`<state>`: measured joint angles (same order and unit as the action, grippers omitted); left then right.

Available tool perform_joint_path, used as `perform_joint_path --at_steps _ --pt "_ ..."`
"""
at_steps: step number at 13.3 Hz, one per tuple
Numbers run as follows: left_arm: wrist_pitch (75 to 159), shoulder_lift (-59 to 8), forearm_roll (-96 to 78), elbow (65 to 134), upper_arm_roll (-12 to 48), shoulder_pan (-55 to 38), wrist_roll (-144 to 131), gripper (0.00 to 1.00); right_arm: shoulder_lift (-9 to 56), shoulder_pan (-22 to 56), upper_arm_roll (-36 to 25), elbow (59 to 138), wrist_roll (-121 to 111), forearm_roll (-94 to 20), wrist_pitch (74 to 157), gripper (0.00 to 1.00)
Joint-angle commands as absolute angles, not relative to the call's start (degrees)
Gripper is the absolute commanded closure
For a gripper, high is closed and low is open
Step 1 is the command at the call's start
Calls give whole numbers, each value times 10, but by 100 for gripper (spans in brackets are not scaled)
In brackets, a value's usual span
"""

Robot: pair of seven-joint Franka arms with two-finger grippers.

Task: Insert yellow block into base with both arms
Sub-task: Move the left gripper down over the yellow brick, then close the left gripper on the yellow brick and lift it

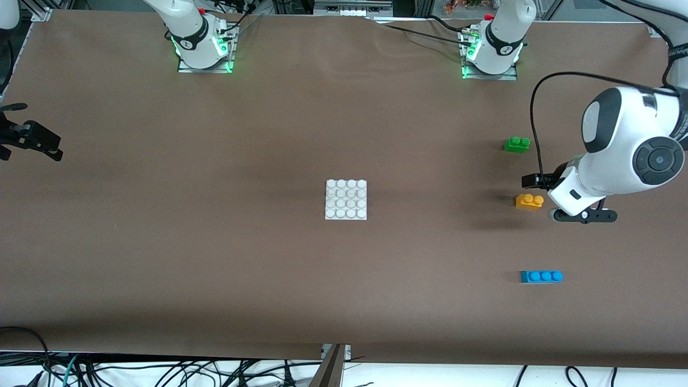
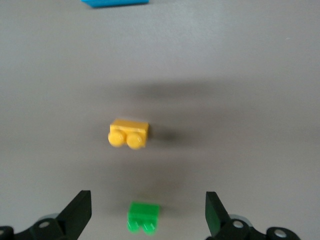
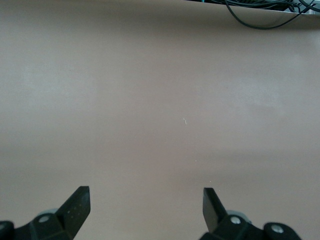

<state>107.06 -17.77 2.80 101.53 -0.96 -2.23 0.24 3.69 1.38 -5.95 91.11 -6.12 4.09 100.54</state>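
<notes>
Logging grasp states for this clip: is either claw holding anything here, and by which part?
Nothing is held. The left claw is open above the table near the yellow block, which lies untouched; the right claw is open over bare table.

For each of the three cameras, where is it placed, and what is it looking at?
Front view: high across the table, facing both arm bases; shows the base, the left gripper by the yellow block, the right gripper at the table's edge.
Left wrist view: looks down past its open fingers at the yellow block, green brick, blue brick.
Right wrist view: open fingers over bare table.
Shared: front and left wrist views show all three bricks.
</notes>
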Motion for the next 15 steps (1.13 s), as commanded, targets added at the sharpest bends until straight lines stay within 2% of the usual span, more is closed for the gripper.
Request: perform_joint_path --at_steps 1,6,8,11,15 --pt "1172 -173 12 1094 -8 21 103 0 31 7 -54 913 -72 31 999 0" --pt "1218 -232 -10 1100 -8 38 111 0 31 7 -54 913 -72 31 998 0" --pt "1245 -233 -11 1130 -8 39 116 0 31 7 -54 913 -72 31 999 0" --pt "1345 -233 -11 1193 -8 40 121 0 32 7 -54 913 -72 31 999 0" --pt "1356 -245 -34 1198 -8 40 144 0 31 7 -54 913 -69 31 986 0"
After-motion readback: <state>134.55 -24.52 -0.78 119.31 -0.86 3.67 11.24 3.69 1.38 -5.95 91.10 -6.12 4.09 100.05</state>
